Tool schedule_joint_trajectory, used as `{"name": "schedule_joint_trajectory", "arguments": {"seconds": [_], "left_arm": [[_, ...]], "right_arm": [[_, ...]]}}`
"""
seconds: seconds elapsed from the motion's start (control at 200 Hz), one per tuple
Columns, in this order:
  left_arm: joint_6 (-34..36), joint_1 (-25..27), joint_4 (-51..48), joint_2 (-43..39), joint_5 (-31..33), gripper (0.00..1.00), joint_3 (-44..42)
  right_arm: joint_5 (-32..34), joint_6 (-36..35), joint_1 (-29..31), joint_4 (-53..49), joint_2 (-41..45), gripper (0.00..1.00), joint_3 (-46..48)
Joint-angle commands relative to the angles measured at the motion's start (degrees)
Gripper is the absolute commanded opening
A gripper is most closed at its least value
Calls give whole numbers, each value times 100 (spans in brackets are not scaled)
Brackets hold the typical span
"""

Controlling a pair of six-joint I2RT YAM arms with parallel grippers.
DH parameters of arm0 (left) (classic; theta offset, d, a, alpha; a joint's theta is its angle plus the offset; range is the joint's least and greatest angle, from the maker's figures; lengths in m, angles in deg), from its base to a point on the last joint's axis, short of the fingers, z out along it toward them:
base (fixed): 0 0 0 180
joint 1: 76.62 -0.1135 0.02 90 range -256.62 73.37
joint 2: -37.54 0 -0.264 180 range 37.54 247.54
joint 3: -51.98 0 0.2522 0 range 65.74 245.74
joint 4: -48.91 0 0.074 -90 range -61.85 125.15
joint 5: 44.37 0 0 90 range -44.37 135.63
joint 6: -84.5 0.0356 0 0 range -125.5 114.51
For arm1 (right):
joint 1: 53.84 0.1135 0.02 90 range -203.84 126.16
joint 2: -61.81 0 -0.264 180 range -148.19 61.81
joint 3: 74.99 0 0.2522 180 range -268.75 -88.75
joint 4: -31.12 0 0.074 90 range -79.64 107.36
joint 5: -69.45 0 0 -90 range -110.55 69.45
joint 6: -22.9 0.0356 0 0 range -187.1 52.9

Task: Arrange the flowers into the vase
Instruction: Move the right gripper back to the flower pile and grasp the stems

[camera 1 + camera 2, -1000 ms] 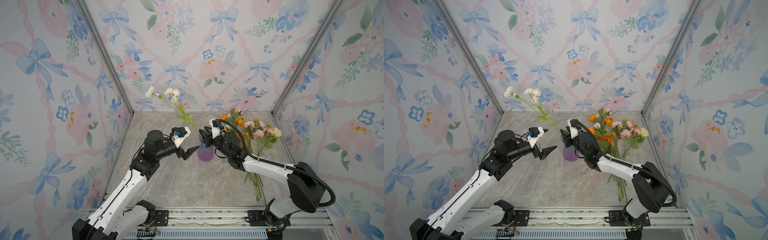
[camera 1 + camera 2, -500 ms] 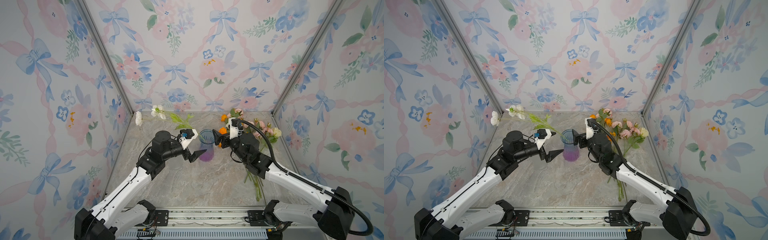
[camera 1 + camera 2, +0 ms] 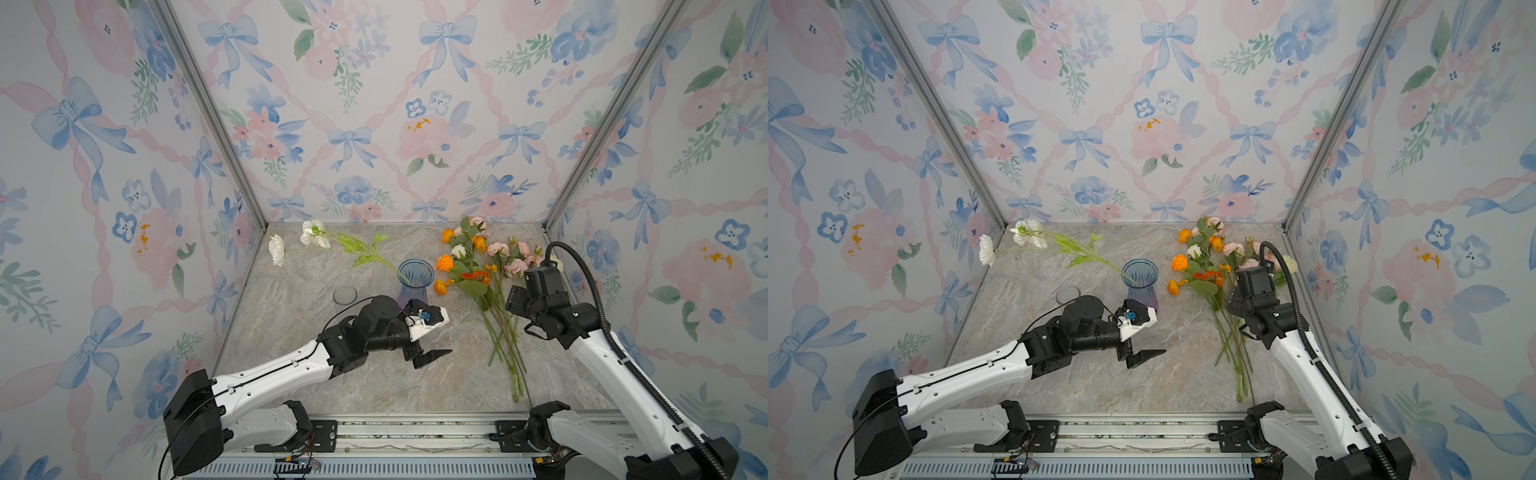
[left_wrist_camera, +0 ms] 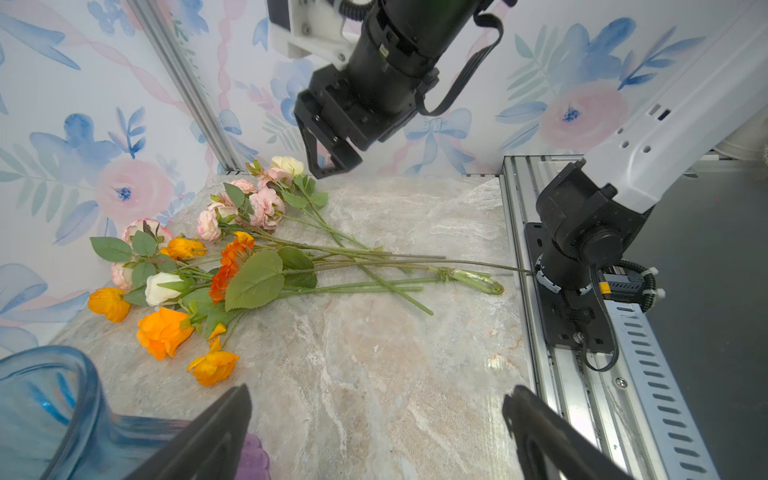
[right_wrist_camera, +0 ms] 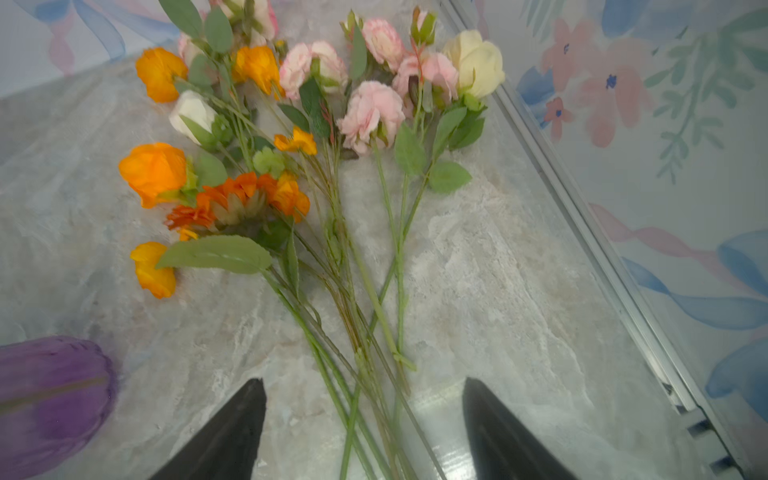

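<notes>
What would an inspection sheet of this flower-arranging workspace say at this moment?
Surface: marbled tabletop, no spills seen.
Job's things: blue-purple glass vase upright, holding one white-flowered spray that leans left; bunch of flowers lying on the table to its right.
Clutter: clear round dish left of the vase.
Grippers: left hand open, empty, beside the vase; right hand open over the bunch's stems, gripping nothing.
Cables: black cable loops up behind the right hand.
Surroundings: floral wallpaper walls, aluminium posts, front rail.
</notes>
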Motion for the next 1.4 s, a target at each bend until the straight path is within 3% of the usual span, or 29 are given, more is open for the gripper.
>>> {"name": "schedule_joint_trajectory", "arguments": {"seconds": [0.0,0.13,0.425,1.17,1.39], "left_arm": [[66,26,121,-62,-15,98,15],[123,30,112,-138,60,98,-11],[203,26,59,-99,205,98,-13],[250,24,13,-99,319,98,-11],[252,27,-2,-111,367,98,-9]], "right_arm": [[-693,-59,-233,-627,-479,65,199],[-1394,-492,-208,-519,-1374,55,17],[-898,-659,109,-292,-2422,46,-311],[-509,-1177,145,17,-3583,29,-776],[-531,-1188,201,141,-3770,19,-811]]}}
